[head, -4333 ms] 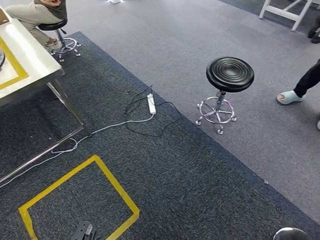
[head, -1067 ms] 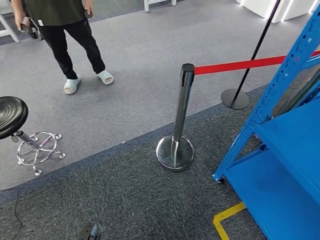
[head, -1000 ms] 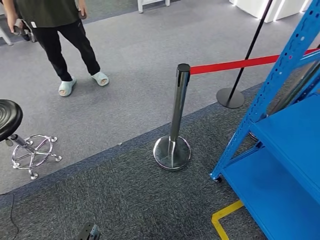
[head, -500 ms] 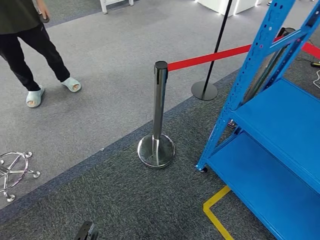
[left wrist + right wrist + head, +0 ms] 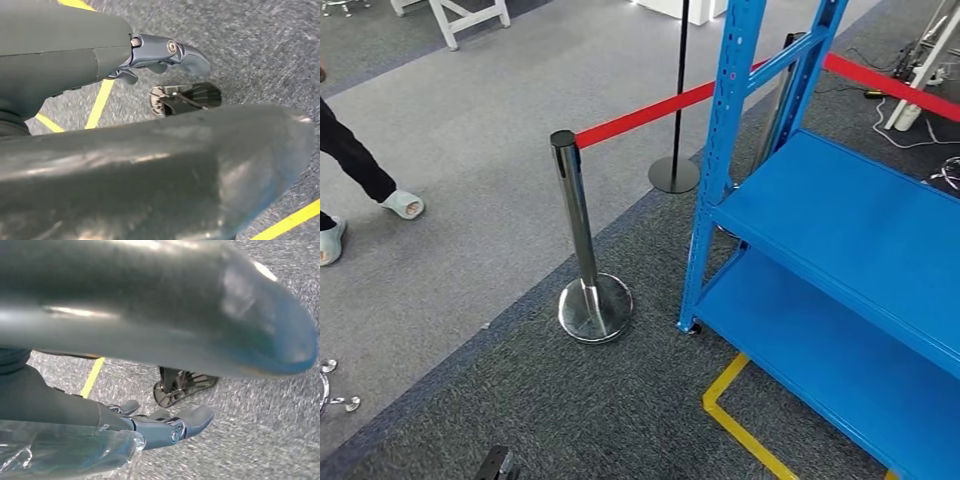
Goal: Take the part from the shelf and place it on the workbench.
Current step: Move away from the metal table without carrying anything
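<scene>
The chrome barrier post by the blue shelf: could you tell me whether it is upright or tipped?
Upright: the chrome post stands on its round base on the carpet, holding the red belt.

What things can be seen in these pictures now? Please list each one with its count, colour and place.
shelf: one, blue, on the right, two bare boards.
barrier post: one, chrome, round base, on the dark carpet left of the shelf.
barrier belt: one, red, from the post top toward the shelf.
stand: one, black, thin pole on a flat round base, behind the belt.
floor tape: yellow lines, in front of the shelf.
person: one, dark trousers, pale slippers, far left.
left hand: grey, empty, above the carpet.
right hand: grey, empty, above the carpet.
</scene>
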